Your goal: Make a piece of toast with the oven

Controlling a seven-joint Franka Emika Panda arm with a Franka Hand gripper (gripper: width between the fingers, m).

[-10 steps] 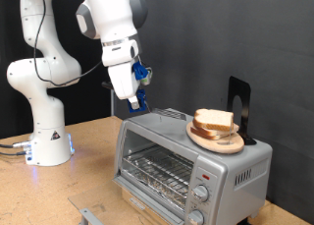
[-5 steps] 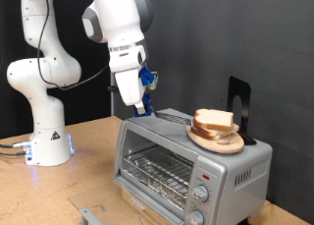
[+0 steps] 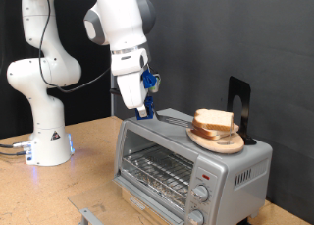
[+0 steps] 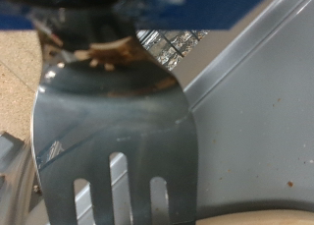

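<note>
Holding a spatula [image 4: 116,117] pinched between its jaws, the gripper [image 3: 143,109] hovers at the oven's [image 3: 186,161] top edge. The toast [image 3: 214,119] sits on a plate [image 3: 218,140] right by the blade tip. Sliding the blade flat under the slice seems the step in hand.

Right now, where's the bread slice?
The piece of toast lies on a round wooden plate on top of the oven, toward the exterior view's right, beside a black stand.

Wooden tabletop [image 3: 93,176] (light brown) with the oven [image 3: 191,166] and white robot base [image 3: 47,146] on it
</note>
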